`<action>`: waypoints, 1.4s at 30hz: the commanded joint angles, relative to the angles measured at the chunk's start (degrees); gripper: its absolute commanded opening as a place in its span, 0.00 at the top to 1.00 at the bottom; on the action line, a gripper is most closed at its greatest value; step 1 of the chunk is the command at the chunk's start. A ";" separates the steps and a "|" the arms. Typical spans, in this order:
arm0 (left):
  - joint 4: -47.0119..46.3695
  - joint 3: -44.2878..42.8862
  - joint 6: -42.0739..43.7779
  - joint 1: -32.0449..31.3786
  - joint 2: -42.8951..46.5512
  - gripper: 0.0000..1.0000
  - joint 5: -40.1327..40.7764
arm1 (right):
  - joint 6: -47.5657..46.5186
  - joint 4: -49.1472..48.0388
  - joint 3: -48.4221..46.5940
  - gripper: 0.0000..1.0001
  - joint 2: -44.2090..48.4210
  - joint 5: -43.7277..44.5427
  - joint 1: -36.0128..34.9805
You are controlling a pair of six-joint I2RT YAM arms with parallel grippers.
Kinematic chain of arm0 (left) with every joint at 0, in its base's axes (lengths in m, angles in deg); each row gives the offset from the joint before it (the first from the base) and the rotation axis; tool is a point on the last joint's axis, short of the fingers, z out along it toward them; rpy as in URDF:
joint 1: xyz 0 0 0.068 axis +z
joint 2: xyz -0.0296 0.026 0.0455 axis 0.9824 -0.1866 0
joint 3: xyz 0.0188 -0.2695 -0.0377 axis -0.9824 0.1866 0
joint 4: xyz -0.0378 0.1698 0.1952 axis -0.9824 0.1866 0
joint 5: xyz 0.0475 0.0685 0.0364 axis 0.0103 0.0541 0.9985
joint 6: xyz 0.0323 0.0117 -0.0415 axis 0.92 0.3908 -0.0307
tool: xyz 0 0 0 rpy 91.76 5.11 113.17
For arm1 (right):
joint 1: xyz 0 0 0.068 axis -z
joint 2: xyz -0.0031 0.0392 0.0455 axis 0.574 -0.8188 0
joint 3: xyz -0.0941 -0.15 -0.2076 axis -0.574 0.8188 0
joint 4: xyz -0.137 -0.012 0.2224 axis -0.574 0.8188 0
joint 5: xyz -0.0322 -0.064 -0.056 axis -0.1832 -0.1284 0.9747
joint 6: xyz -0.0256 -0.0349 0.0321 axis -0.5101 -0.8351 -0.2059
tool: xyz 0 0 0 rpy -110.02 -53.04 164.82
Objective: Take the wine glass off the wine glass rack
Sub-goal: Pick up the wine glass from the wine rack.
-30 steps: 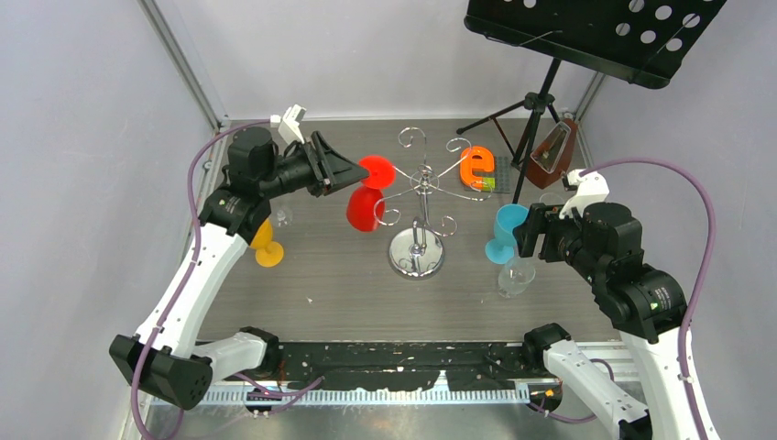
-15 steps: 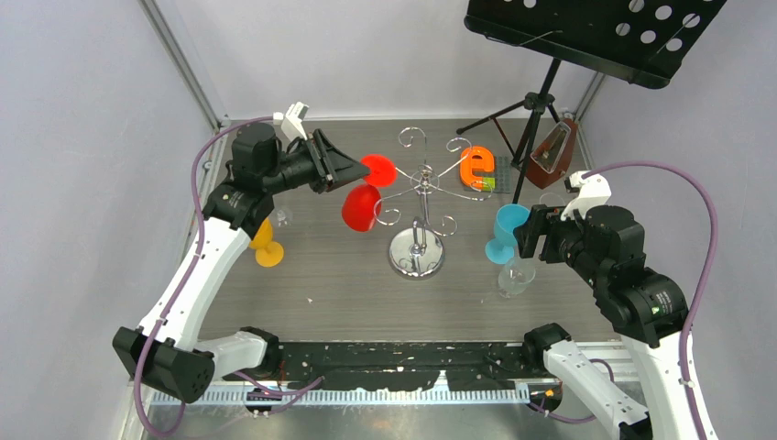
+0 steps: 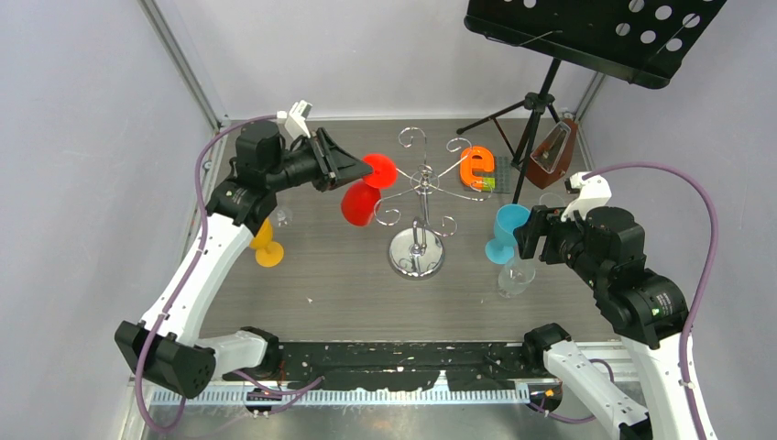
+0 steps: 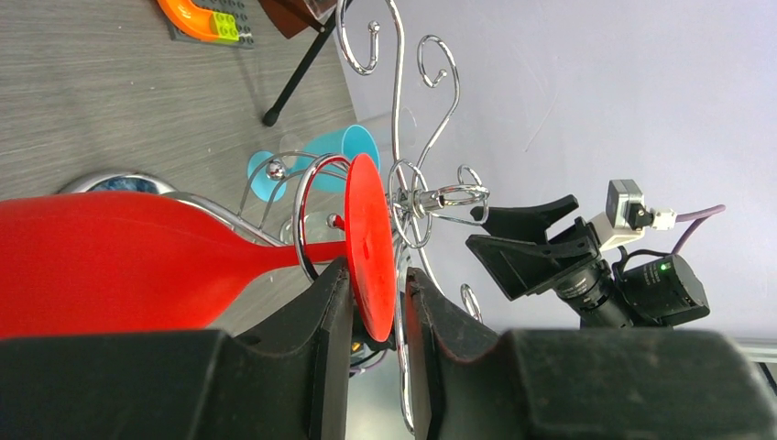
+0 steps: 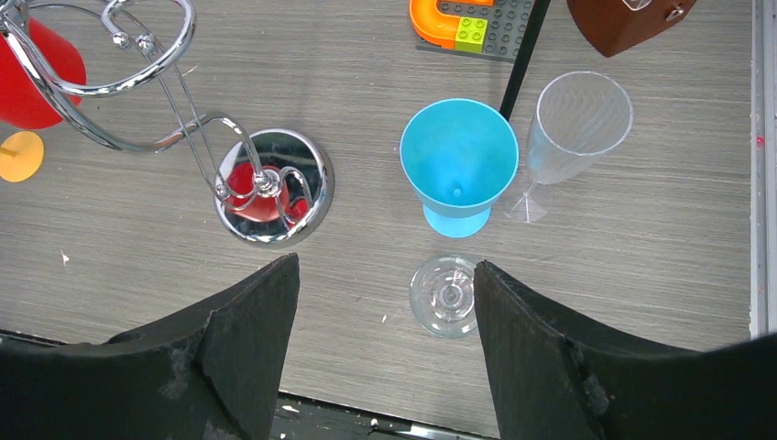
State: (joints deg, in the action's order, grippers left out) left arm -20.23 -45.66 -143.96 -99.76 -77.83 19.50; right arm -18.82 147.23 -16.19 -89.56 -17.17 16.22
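A red wine glass [image 3: 357, 203] hangs bowl-down from a curled arm of the chrome wine glass rack [image 3: 422, 181], tilted to the left. My left gripper [image 3: 365, 170] reaches in from the left, its jaws closing on the glass's round red foot [image 4: 369, 240]. In the left wrist view the gripper [image 4: 376, 277] has one pad on the disc, with a chrome wire running beside the other. The red bowl [image 4: 110, 261] fills the left of that view. My right gripper [image 5: 385, 268] stands open above the table right of the rack, holding nothing.
Right of the rack's mirrored base [image 3: 416, 253] stand a blue cup [image 3: 507, 231] and two clear glasses [image 5: 446, 295] [image 5: 579, 124]. A yellow-orange glass [image 3: 268, 248] sits under the left arm. A black music stand [image 3: 596, 37], brown metronome [image 3: 552, 152] and orange toy piece [image 3: 476, 166] are behind.
My left jaws have narrowed onto the red foot. The glass's bowl has swung a little to the left and up. The right arm has not moved.
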 commanded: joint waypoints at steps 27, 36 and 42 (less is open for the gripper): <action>3.92 -9.59 4.02 0.02 0.16 1.00 0.92 | 0.63 -2.33 -0.06 0.24 0.96 0.19 -0.27; 3.77 -10.31 4.50 1.53 -1.08 1.00 0.54 | 0.64 -2.30 -0.13 0.25 0.87 0.19 -0.26; 3.36 -12.44 4.54 1.97 -3.35 1.00 -0.23 | 0.57 -2.21 -0.01 0.24 1.09 0.56 -0.26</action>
State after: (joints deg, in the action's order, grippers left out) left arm -15.10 -54.65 -140.79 -98.25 -79.86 20.09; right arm -18.80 147.23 -15.86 -88.73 -17.13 16.22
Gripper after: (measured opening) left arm 0.002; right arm 0.757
